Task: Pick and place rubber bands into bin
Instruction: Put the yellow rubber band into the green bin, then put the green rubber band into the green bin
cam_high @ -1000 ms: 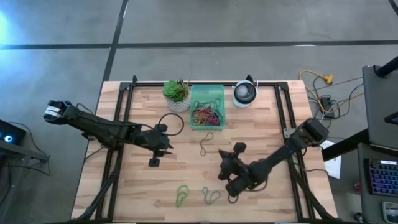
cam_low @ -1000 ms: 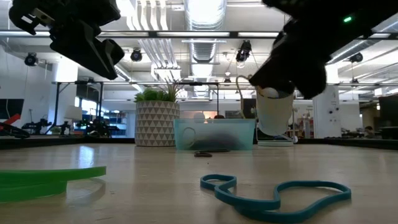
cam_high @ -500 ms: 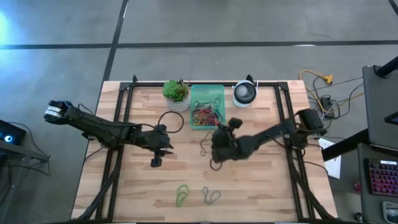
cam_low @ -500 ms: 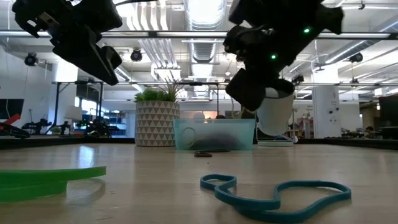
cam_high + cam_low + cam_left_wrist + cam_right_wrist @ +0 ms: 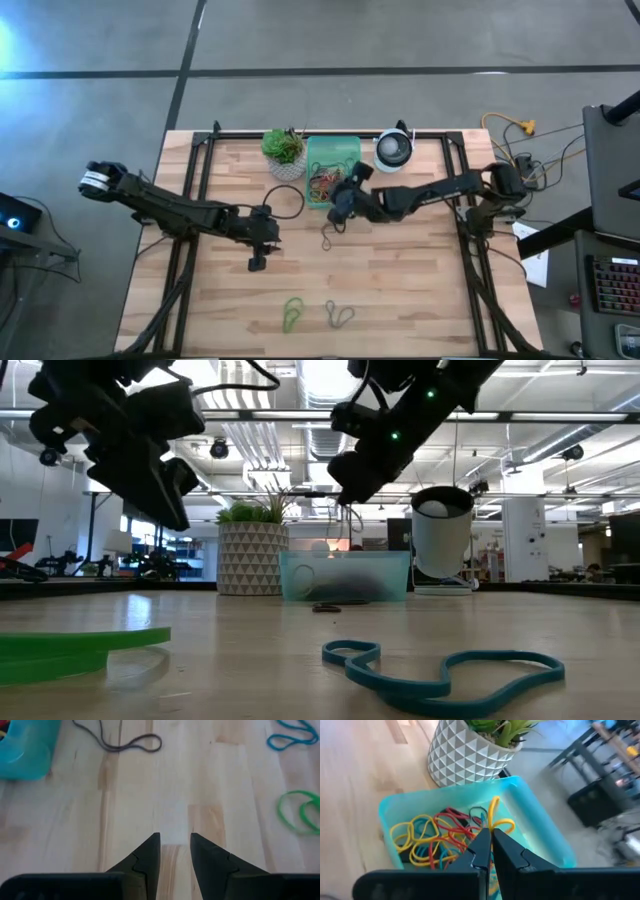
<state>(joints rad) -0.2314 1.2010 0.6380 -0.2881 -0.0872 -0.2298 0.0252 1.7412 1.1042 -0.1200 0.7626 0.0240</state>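
Table: light wooden top filling the centre of the high view; both arms reach over it.
Left arm: enters from the left edge of the high view; left gripper sits left of centre, above bare wood, with its fingers parted by a narrow gap and nothing between them.
Right arm: enters from the right edge of the high view and stretches toward the upper centre; right gripper is at the near edge of the bin, its jaws closed, pinching a yellow rubber band that loops up above the fingertips.
Plant pot: white patterned pot, upper centre of the high view, just beside the bin on its left.
Round device: white and dark, upper centre, to the right of the bin.
Bin: mint-green tray, upper centre of the high view; holds a tangle of rubber bands in yellow, red and teal.
Loose bands, high view: dark band just below the bin; green band and teal band near the bottom centre.
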